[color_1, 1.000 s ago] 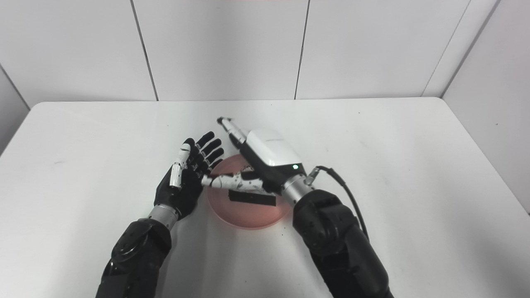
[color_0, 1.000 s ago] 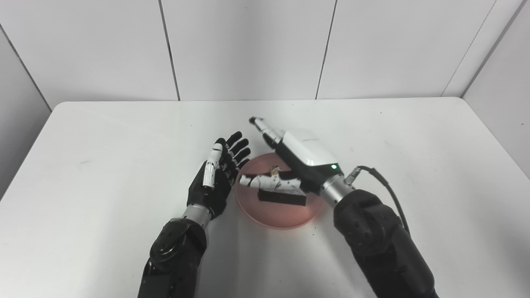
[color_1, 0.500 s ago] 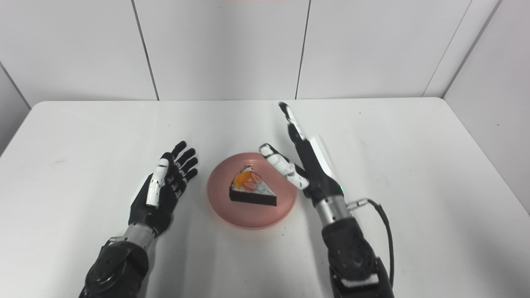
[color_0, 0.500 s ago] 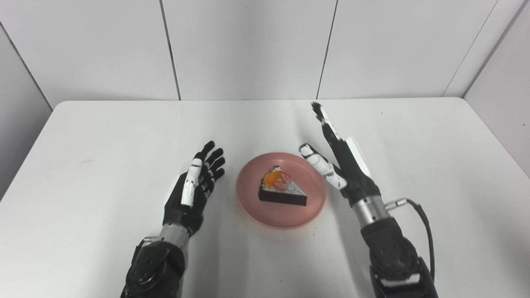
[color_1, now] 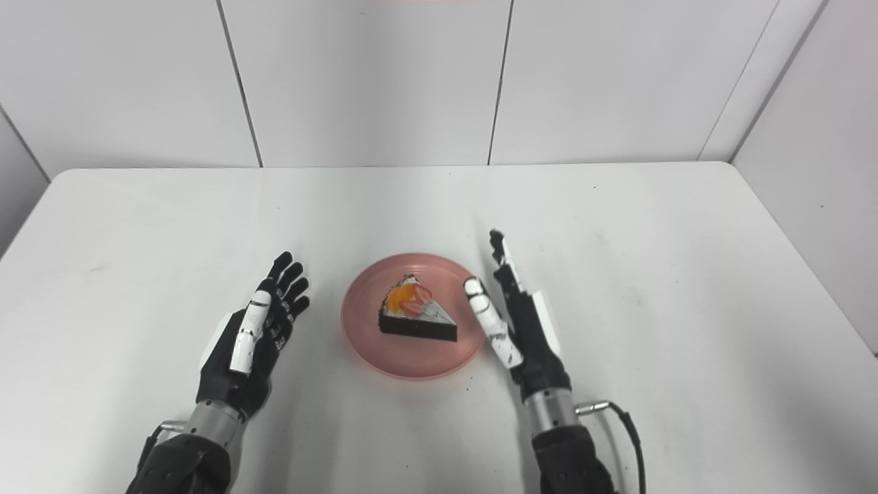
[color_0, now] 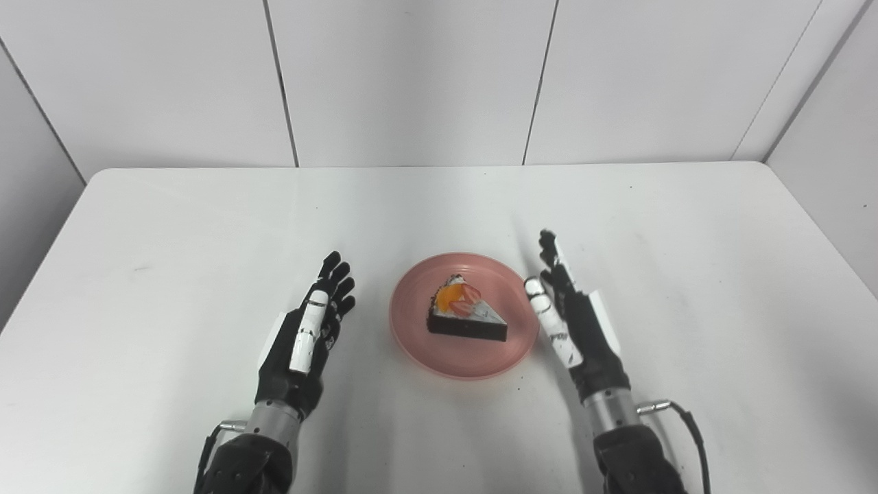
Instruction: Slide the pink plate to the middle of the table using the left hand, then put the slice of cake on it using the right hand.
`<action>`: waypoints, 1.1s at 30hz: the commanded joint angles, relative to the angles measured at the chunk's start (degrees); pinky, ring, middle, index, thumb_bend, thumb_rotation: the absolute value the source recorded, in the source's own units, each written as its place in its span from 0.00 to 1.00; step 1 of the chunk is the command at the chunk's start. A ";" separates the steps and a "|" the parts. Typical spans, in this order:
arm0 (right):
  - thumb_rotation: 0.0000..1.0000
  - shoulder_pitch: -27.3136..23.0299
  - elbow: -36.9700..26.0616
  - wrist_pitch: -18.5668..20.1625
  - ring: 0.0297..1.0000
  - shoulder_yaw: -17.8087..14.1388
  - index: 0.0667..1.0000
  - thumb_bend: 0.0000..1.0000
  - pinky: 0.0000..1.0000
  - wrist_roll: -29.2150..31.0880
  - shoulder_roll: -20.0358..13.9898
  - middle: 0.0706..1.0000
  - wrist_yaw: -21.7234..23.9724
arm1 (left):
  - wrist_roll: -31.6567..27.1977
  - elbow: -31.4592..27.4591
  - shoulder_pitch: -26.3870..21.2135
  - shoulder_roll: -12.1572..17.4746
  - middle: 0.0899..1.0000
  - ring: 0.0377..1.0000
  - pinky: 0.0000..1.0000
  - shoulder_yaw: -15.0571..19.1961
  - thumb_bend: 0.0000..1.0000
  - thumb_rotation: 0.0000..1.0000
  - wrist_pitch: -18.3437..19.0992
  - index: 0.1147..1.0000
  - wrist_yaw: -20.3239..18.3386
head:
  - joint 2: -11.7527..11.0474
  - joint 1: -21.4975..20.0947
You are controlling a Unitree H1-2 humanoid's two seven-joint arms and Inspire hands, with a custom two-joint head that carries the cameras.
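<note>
plate (color_0: 411, 343) mid-table, nearer the front edge | cake (color_0: 466, 319) resting on plate, upright | left hand (color_0: 302, 343) empty, fingers spread, left of plate, apart | right hand (color_0: 576, 329) empty, fingers spread, just beside plate's right rim | progress: both steps look done; nothing left but parking the arms

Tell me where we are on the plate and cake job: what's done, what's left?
Both steps look done. The pink plate sits near the middle of the table, and the slice of cake rests on it. Nothing is in hand: the left hand and right hand are open, one on each side of the plate, apart from the cake. Nothing of the task appears left.
</note>
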 commanded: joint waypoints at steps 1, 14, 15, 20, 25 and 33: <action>1.00 -1.14 -0.54 -4.16 1.00 0.00 1.00 0.26 0.97 0.60 -0.16 1.00 -0.91 | 0.65 0.67 1.24 0.24 0.98 0.99 0.99 -0.09 0.40 1.00 -0.02 0.98 0.32 | -0.02 0.07; 1.00 -1.05 2.48 -2.57 1.00 -0.41 1.00 0.30 0.97 2.13 0.30 1.00 -1.47 | 2.17 2.65 0.34 1.80 0.97 0.97 0.97 -0.25 0.40 1.00 -2.34 0.96 -0.16 | 0.74 -1.08; 1.00 -1.07 2.57 -2.47 1.00 -0.43 1.00 0.30 0.97 2.18 0.25 1.00 -1.46 | 2.44 2.78 0.23 1.92 0.97 0.97 0.97 -0.31 0.40 1.00 -2.50 0.96 -0.10 | 0.83 -1.04; 1.00 -1.15 3.15 -2.18 1.00 -0.72 0.99 0.30 0.97 2.58 0.12 1.00 -1.53 | 3.24 4.08 -0.46 2.40 0.97 0.98 0.98 -0.54 0.41 1.00 -4.15 0.96 -0.17 | 1.07 -0.62; 1.00 -1.22 3.65 -2.38 0.99 -1.00 0.99 0.31 0.97 2.37 0.25 1.00 -2.13 | 4.73 5.07 -0.68 2.65 0.96 0.97 0.97 -1.03 0.43 1.00 -5.51 0.96 0.10 | 0.95 -0.29; 1.00 -1.15 3.64 -2.94 0.98 -0.67 0.98 0.28 0.95 2.03 0.50 0.99 -2.86 | 5.30 5.12 -0.41 2.61 0.96 0.96 0.95 -1.17 0.40 1.00 -6.76 0.95 -0.06 | 0.72 0.21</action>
